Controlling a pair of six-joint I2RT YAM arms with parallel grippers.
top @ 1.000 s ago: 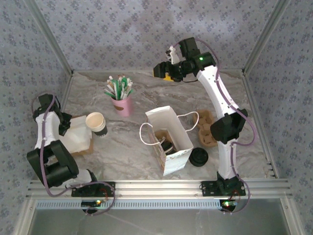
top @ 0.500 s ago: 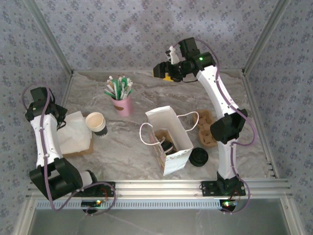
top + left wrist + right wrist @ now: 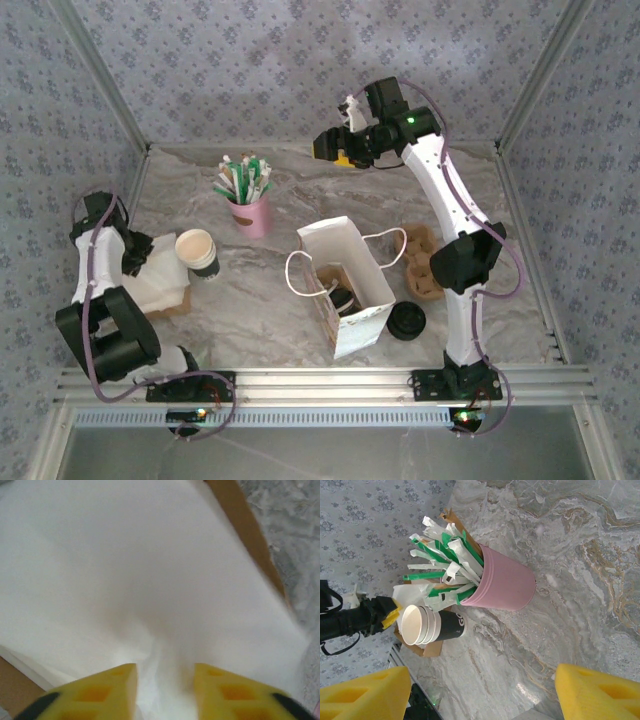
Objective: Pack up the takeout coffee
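The coffee (image 3: 343,298) sat in the bag (image 3: 362,328) at centre frame; the left end effector (image 3: 164,677) gaped over white paper (image 3: 150,580), and the right end effector (image 3: 480,692) stood open.

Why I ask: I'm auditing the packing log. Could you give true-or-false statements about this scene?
1. The white paper bag stands open with the takeout coffee inside. True.
2. The right gripper holds a straw. False: it is open and empty, raised over the table's far side.
3. The pink cup holds wrapped straws. True.
4. The stack of black lids sits left of the bag. False: it sits to the bag's right.
5. The left gripper is over the white napkin stack. True.
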